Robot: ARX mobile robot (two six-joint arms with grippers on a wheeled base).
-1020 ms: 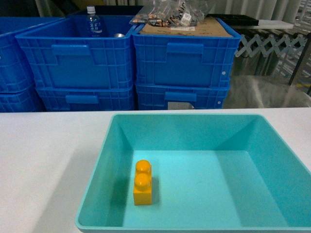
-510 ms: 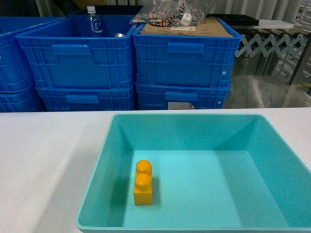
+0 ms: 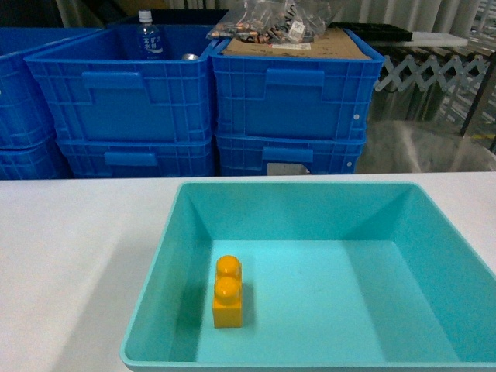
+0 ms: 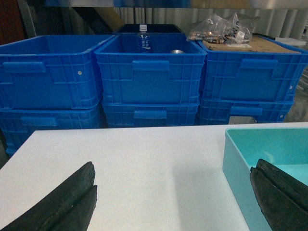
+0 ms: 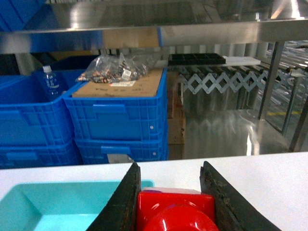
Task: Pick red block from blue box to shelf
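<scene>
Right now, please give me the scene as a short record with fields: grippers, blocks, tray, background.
right gripper: shut on red block, above the table edge by the tray
left gripper: open, holds nothing, over the white table
tray: turquoise, holds only the orange brick
shelf: steel rail overhead in right wrist view
background: stacked blue crates, one with a bottle

Orange-yellow two-stud brick [image 3: 228,292], upright. White table [image 3: 70,256] ahead of me. Behind it, stacked dark-blue crates [image 3: 209,101]; water bottle [image 3: 149,35] in one, cardboard sheet [image 3: 310,43] with bagged parts [image 3: 271,19] atop another.
</scene>
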